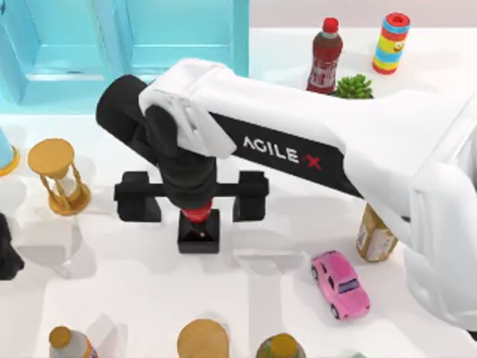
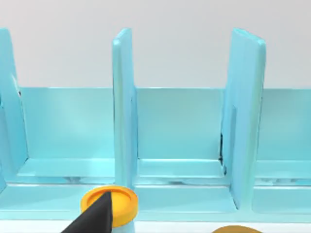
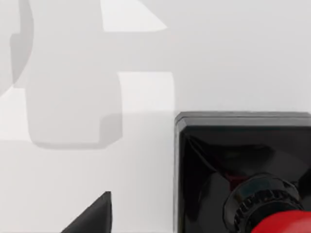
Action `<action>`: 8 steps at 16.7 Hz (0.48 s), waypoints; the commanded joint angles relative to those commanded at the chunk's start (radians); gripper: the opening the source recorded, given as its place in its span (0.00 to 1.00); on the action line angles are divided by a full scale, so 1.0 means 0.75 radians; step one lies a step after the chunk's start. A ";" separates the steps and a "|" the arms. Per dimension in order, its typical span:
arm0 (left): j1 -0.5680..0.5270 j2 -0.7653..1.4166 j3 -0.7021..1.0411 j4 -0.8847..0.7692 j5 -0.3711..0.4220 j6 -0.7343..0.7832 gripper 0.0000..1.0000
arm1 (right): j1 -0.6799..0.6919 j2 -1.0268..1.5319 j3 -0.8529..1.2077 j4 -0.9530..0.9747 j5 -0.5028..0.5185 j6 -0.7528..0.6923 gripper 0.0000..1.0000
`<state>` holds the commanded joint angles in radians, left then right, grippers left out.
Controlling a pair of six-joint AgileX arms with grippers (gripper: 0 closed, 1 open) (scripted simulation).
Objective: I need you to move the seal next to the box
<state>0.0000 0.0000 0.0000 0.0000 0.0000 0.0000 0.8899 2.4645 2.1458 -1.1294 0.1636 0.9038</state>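
Observation:
The seal (image 1: 198,233), a red knob on a black square base, stands upright on the white table left of centre. My right gripper (image 1: 194,198) hangs directly over it, open, with one finger on each side and well clear of the knob. In the right wrist view the seal (image 3: 243,165) sits close below, and one dark fingertip (image 3: 92,216) shows beside it. The box (image 1: 134,45) is the light blue compartmented case at the back left, also seen in the left wrist view as the box (image 2: 175,126). My left gripper (image 1: 7,253) is parked at the table's left edge.
An hourglass (image 1: 59,175) stands left of the seal. A pink toy car (image 1: 340,284) and a tan bottle (image 1: 375,235) lie to the right. A red-capped bottle (image 1: 325,56), a plant (image 1: 352,87) and a striped toy (image 1: 391,42) are at the back right. Several bottles line the front edge.

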 joint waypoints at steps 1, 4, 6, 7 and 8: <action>0.000 0.000 0.000 0.000 0.000 0.000 1.00 | 0.000 0.000 0.000 0.000 0.000 0.000 0.92; 0.000 0.000 0.000 0.000 0.000 0.000 1.00 | 0.000 0.000 0.000 0.000 0.000 0.000 0.70; 0.000 0.000 0.000 0.000 0.000 0.000 1.00 | 0.000 0.000 0.000 0.000 0.000 0.000 0.55; 0.000 0.000 0.000 0.000 0.000 0.000 1.00 | 0.000 0.000 0.000 0.000 0.000 0.000 0.47; 0.000 0.000 0.000 0.000 0.000 0.000 1.00 | 0.000 0.000 0.000 0.000 0.000 0.000 0.40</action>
<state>0.0000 0.0000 0.0000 0.0000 0.0000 0.0000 0.8899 2.4645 2.1458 -1.1294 0.1636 0.9038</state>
